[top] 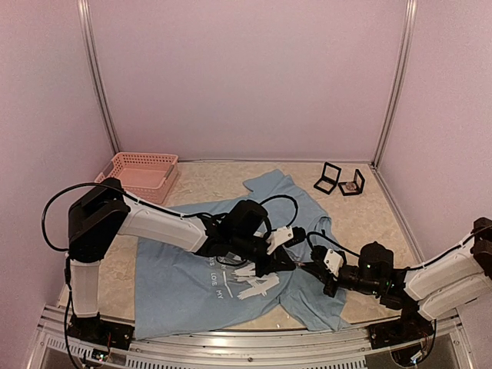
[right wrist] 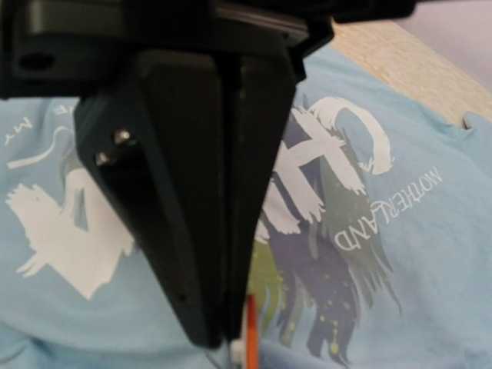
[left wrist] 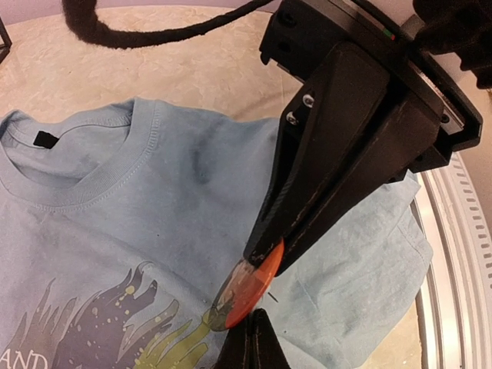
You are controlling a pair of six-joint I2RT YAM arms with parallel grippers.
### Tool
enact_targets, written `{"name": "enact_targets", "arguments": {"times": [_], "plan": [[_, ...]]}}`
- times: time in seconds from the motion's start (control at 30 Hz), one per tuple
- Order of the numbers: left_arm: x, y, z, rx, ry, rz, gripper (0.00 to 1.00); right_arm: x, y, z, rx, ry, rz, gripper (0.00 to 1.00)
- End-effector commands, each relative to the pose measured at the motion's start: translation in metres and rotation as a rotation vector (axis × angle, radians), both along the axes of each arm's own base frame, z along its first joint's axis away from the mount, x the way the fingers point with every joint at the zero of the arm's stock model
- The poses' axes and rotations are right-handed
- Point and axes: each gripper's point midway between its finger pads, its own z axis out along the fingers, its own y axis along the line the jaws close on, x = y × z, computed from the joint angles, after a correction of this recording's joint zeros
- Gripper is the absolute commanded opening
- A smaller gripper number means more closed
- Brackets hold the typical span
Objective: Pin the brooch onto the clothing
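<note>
The clothing, a light blue T-shirt (top: 177,284) with white lettering and a green and dark graphic, lies spread on the table. My right gripper is shut on the brooch (left wrist: 246,296), a round orange-backed badge held edge-on just above the shirt (left wrist: 154,200) below the collar. A thin pin sticks out beside the badge. My left gripper is shut, its tip right against the brooch's orange edge (right wrist: 250,330); whether it pinches the pin is hidden. In the top view both grippers (top: 288,261) (top: 307,270) meet over the shirt's right side.
A pink basket (top: 142,173) stands at the back left. Two small black open boxes (top: 329,178) (top: 352,183) sit at the back right. Pale walls close in the table on three sides, and a metal rail (top: 231,350) runs along the near edge.
</note>
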Motion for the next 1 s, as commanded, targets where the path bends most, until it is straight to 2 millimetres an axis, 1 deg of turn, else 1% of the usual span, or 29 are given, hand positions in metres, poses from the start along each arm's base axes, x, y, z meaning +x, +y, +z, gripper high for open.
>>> {"name": "enact_targets", "arguments": {"times": [0.0, 0.1, 0.2, 0.23, 0.3, 0.63, 0.7, 0.97], "plan": [[0.004, 0.0, 0.024, -0.051, -0.025, 0.006, 0.0, -0.007, 0.001, -0.007, -0.017, 0.028, 0.022, 0.0], [0.004, 0.0, 0.025, -0.051, -0.025, 0.003, 0.0, -0.001, -0.003, -0.01, -0.02, 0.036, -0.026, 0.0], [0.001, 0.004, 0.022, -0.044, -0.02, 0.001, 0.0, 0.014, -0.012, -0.007, -0.019, 0.019, -0.125, 0.0], [0.002, 0.005, 0.022, -0.042, -0.02, 0.003, 0.0, 0.015, -0.013, -0.006, -0.017, 0.011, -0.134, 0.0], [0.0, 0.006, 0.022, -0.041, -0.023, 0.001, 0.0, 0.013, -0.012, -0.004, -0.016, 0.002, -0.119, 0.0], [0.002, 0.003, 0.028, -0.057, -0.034, 0.001, 0.0, 0.005, -0.004, -0.012, -0.044, 0.013, -0.053, 0.0], [0.002, 0.003, 0.027, -0.055, -0.033, 0.002, 0.0, -0.001, 0.0, -0.012, -0.037, 0.018, -0.009, 0.0], [0.003, 0.002, 0.02, -0.039, -0.025, 0.004, 0.0, -0.011, 0.004, 0.004, 0.037, 0.016, 0.041, 0.0]]}}
